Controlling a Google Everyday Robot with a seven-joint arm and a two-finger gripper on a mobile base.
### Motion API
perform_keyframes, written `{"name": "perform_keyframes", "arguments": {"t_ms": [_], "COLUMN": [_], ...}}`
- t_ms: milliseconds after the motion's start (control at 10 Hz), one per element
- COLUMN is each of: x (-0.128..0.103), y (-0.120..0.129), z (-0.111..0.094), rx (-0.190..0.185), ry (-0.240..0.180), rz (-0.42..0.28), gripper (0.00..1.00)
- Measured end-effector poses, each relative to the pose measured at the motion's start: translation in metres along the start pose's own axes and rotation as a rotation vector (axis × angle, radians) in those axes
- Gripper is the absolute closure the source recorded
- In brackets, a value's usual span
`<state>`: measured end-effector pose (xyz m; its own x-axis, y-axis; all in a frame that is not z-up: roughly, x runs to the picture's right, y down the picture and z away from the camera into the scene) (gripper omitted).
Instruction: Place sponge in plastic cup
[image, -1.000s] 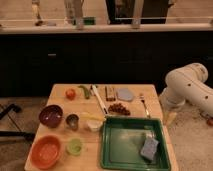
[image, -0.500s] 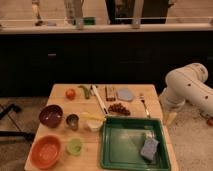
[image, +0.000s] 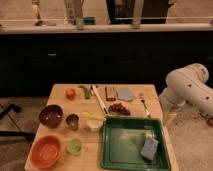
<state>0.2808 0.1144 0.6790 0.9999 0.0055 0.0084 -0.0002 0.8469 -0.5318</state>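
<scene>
The sponge (image: 149, 147) is a small blue-grey block, soft-looking, with a paler top face. It lies in the near corner of the green tray (image: 108, 150), closer to the camera than the end effector (image: 170, 118) and just in over the worktop (image: 58, 95) from it. The white arm (image: 188, 88) bends in from beyond the worktop's edge, its forearm dropping so that the end effector points down beside that edge, open and holding nothing. The sponge's long axis runs away from the camera, its far end leaning toward the end effector. The light-green plastic cup (image: 75, 146) stands well apart, across the tray.
</scene>
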Motion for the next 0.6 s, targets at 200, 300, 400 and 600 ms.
{"name": "perform_keyframes", "arguments": {"t_ms": [200, 300, 400, 600], "x": [-0.015, -0.023, -0.034, -0.046], "y": [0.013, 0.019, 0.030, 0.045], "z": [-0.002, -0.002, 0.000, 0.013], "rx": [0.011, 0.013, 0.011, -0.014], "ry": [-0.073, -0.105, -0.142, -0.153], "rz": [-0.189, -0.254, -0.334, -0.441], "gripper": [0.20, 0.20, 0.20, 0.20]}}
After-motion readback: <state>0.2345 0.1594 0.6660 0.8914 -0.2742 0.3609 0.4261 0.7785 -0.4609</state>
